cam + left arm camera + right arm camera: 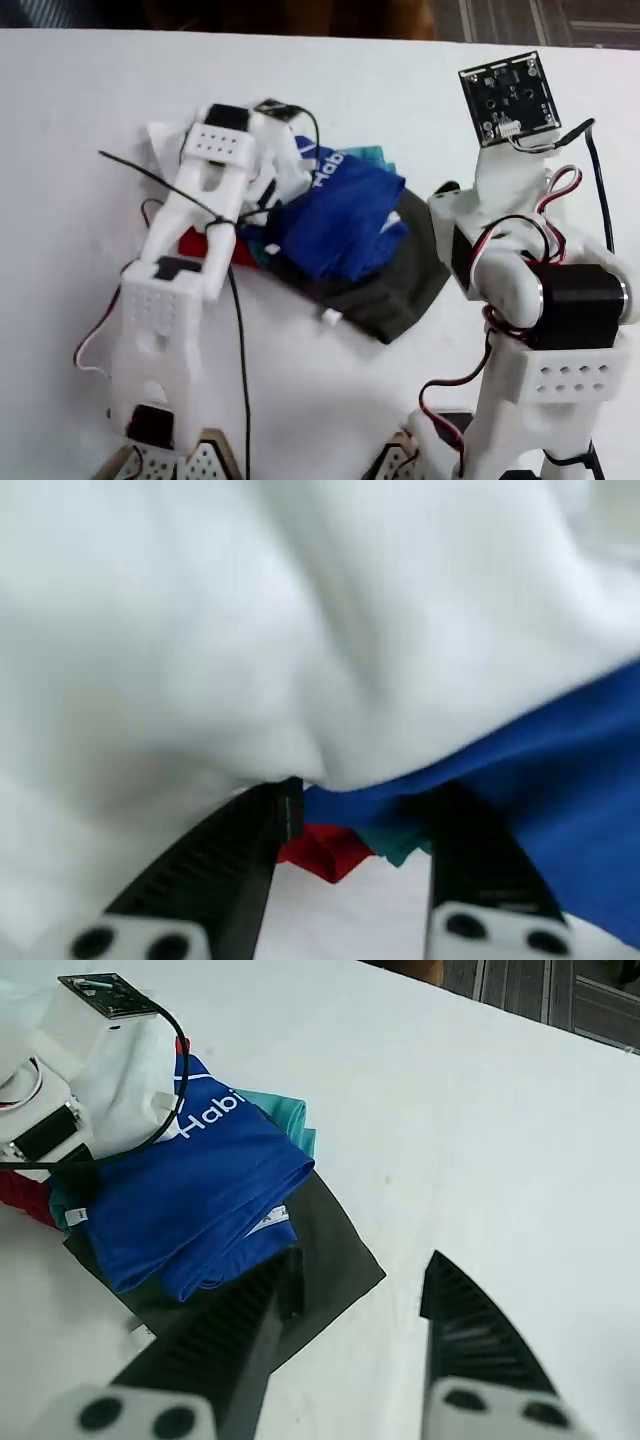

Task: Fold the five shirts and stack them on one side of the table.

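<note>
Left wrist view: your left gripper is spread wide, its tips against the white shirt and blue shirt. Your right gripper hangs spread above the dark shirt's edge. Beyond, the heap sits mid-table.

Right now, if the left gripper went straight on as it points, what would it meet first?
Probably the white shirt, bunched right ahead of the left gripper, with the blue shirt beside it.
</note>
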Robot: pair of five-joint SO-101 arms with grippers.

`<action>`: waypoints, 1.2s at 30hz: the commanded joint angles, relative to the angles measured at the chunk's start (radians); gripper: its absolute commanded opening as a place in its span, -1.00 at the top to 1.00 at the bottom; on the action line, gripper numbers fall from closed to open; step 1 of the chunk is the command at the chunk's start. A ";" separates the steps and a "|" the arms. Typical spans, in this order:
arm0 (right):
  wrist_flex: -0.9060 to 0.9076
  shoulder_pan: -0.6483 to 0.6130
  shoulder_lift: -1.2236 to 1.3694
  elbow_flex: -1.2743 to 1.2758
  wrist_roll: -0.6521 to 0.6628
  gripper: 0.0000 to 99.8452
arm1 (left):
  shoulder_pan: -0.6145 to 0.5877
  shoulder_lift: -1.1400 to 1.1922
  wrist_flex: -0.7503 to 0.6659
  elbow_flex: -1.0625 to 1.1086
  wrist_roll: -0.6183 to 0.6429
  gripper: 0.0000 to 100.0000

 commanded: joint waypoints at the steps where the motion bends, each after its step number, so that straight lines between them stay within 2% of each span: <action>1: 0.004 -0.001 -0.001 -0.040 -0.005 0.60 | 0.032 0.173 0.060 -0.137 0.008 0.58; 3: 0.004 -0.001 -0.001 -0.040 -0.005 0.60 | 0.023 0.222 0.055 -0.170 0.023 0.72; 5: 0.004 0.001 -0.001 -0.040 -0.005 0.60 | 0.005 0.247 0.054 -0.202 0.097 0.93; 6: 0.004 0.001 -0.001 -0.040 -0.005 0.60 | -0.009 0.253 0.054 -0.219 0.132 0.97; 9: -0.002 0.001 -0.019 -0.037 -0.008 0.60 | -0.064 0.253 0.057 -0.255 0.206 0.95; 12: -0.004 0.001 -0.033 -0.035 -0.008 0.60 | -0.133 0.253 0.057 -0.254 0.206 0.95; 16: -0.004 0.002 -0.035 -0.034 -0.003 0.60 | -0.307 0.250 0.060 -0.251 0.203 0.95; 20: -0.004 0.002 -0.035 -0.034 -0.003 0.60 | -0.535 0.196 0.060 -0.245 0.091 0.95; 26: -0.004 -0.004 -0.030 -0.034 -0.006 0.60 | -0.902 0.020 0.055 -0.286 -0.146 0.95; 31: -0.004 -0.004 -0.028 -0.034 -0.008 0.60 | -1.203 -0.083 0.011 -0.441 -0.281 0.95; 34: -0.004 -0.005 -0.028 -0.034 -0.009 0.60 | -1.323 -0.083 -0.040 -0.516 -0.305 0.95; 36: -0.004 -0.005 -0.028 -0.034 -0.009 0.60 | -1.338 -0.066 -0.041 -0.510 -0.307 0.95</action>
